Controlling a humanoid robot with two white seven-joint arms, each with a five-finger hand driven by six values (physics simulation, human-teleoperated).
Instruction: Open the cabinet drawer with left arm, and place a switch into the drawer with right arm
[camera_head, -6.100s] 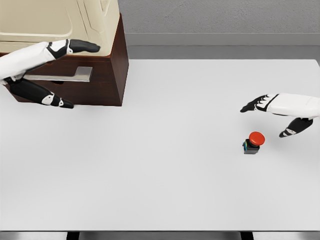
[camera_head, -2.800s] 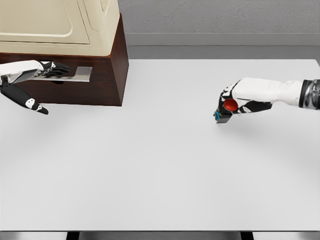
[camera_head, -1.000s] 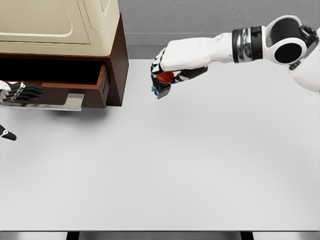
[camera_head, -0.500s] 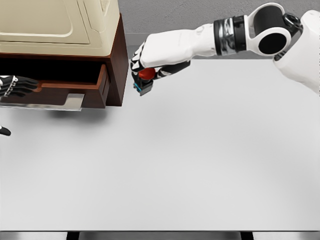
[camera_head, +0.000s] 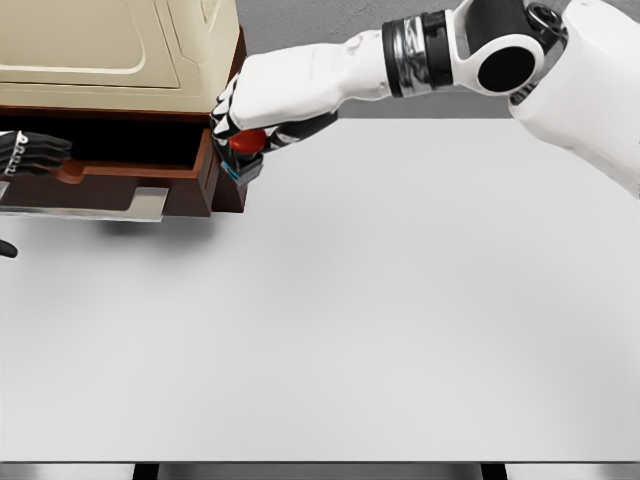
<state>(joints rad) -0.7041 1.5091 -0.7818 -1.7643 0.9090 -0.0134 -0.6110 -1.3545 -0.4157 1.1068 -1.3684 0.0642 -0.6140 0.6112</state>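
Brown drawer (camera_head: 130, 170) pulled out at table's far-left corner, left hand (camera_head: 35, 152) open at its front | red switch (camera_head: 243, 152) clamped in right hand (camera_head: 255, 115) at drawer's right corner; not yet dropped inside

A white table (camera_head: 400, 330) fills most of the frame, and a dark brown cabinet (camera_head: 225, 150) stands on it at the upper left, its drawer (camera_head: 130, 185) pulled out.

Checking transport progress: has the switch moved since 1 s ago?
Yes. The switch, held in the right hand, moved left, now at the cabinet's right corner by the open drawer.
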